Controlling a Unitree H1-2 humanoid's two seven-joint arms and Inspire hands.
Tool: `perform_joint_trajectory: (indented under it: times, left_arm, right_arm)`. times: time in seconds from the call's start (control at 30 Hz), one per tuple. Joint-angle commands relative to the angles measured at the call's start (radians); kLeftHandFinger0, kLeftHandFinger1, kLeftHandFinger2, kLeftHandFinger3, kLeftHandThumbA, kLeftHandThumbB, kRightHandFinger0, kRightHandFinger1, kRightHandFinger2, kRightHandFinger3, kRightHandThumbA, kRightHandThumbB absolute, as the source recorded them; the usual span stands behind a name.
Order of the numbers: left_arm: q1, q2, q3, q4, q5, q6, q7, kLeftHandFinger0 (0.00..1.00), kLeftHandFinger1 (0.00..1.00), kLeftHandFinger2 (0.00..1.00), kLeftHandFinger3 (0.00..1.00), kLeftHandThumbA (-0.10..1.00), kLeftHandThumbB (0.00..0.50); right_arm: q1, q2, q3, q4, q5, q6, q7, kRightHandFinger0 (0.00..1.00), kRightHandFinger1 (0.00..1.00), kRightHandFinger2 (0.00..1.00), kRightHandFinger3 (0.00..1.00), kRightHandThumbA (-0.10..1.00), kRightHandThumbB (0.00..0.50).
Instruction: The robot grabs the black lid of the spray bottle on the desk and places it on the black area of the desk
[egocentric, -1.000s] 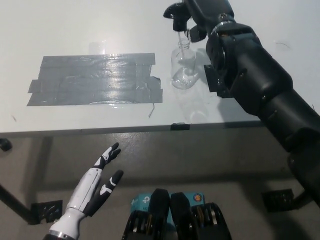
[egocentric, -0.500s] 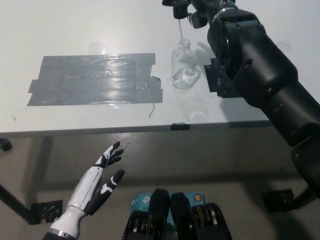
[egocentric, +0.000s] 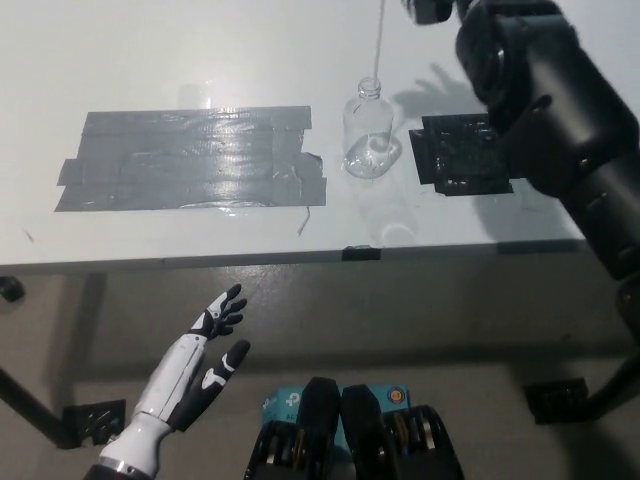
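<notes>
The clear spray bottle (egocentric: 368, 135) stands upright on the white desk (egocentric: 200, 60), without its cap. A thin white dip tube (egocentric: 378, 40) rises from the bottle's neck and runs out of the picture's top edge; the black lid it hangs from is out of view. My black right hand (egocentric: 432, 8) shows only as a sliver at that top edge beside the tube, with its arm (egocentric: 560, 110) sweeping down the right side. The black area (egocentric: 462, 155) lies just right of the bottle, partly under the arm. My white left hand (egocentric: 205, 350) rests open below the desk's front edge.
A wide patch of grey tape (egocentric: 190, 160) covers the desk left of the bottle. The desk's front edge (egocentric: 250, 262) runs across the middle of the picture, with floor below it.
My right hand has risen with the black lid, drawing the dip tube almost out of the bottle; hand and lid have gone past the top edge. The black area is now more uncovered.
</notes>
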Motion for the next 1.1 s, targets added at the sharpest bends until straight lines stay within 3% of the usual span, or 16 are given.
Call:
perform_joint_trajectory:
  times: [0.0,0.13,0.2,0.23,0.27,0.33,0.4,0.57,0.77,1.07]
  left_arm:
    - [-0.008,0.016,-0.003,-0.007,-0.004,-0.036,-0.007,0.88,0.89,0.95,1.00,1.00,0.027]
    - [-0.002,0.015,-0.005,0.001,0.011,-0.048,0.005,0.87,0.88,0.93,1.00,1.00,0.030]
    - [0.003,0.017,-0.006,0.000,0.009,-0.046,0.002,0.88,0.89,0.94,1.00,1.00,0.023]
    - [0.006,0.018,-0.005,-0.003,0.010,-0.042,0.001,0.88,0.89,0.94,1.00,1.00,0.023]
    - [0.011,0.018,-0.004,-0.002,0.011,-0.045,0.004,0.89,0.89,0.93,1.00,1.00,0.019]
    - [0.021,0.018,0.002,0.001,0.000,-0.054,0.007,0.88,0.87,0.91,1.00,1.00,0.012]
    - [0.032,0.021,0.006,-0.007,0.000,-0.044,0.005,0.88,0.87,0.91,1.00,1.00,0.018]
    - [0.049,0.030,0.010,-0.009,0.006,-0.050,0.012,0.87,0.88,0.92,1.00,1.00,0.026]
    - [0.063,0.029,0.012,0.001,-0.003,-0.071,0.018,0.87,0.90,0.93,1.00,1.00,0.025]
    - [0.073,0.023,0.017,-0.005,0.008,-0.065,0.027,0.85,0.87,0.90,1.00,1.00,0.049]
  right_arm:
    - [-0.081,-0.047,-0.051,-0.063,0.024,0.009,-0.021,0.07,0.48,0.83,0.69,-0.10,0.267]
    - [-0.082,-0.076,-0.090,-0.078,0.036,0.003,-0.027,0.08,0.50,0.83,0.58,-0.10,0.263]
    - [-0.077,-0.093,-0.109,-0.089,0.044,-0.008,-0.038,0.03,0.46,0.80,0.55,-0.10,0.263]
    - [-0.075,-0.095,-0.112,-0.093,0.043,-0.011,-0.039,0.01,0.46,0.81,0.57,-0.10,0.261]
    - [-0.069,-0.100,-0.123,-0.101,0.051,-0.013,-0.036,0.03,0.51,0.88,0.66,-0.10,0.257]
    - [-0.063,-0.106,-0.132,-0.100,0.049,-0.015,-0.045,0.06,0.55,0.92,0.80,-0.10,0.256]
    - [-0.056,-0.107,-0.142,-0.101,0.055,-0.017,-0.051,0.06,0.53,0.89,0.76,-0.10,0.259]
    - [-0.020,-0.114,-0.181,-0.112,0.079,-0.015,-0.070,0.00,0.38,0.72,0.60,-0.10,0.250]
    - [0.050,-0.095,-0.206,-0.086,0.102,-0.015,-0.105,0.00,0.34,0.67,0.49,-0.10,0.242]
    - [0.117,-0.039,-0.196,0.130,0.141,-0.070,-0.182,0.00,0.43,0.76,0.47,-0.10,0.221]
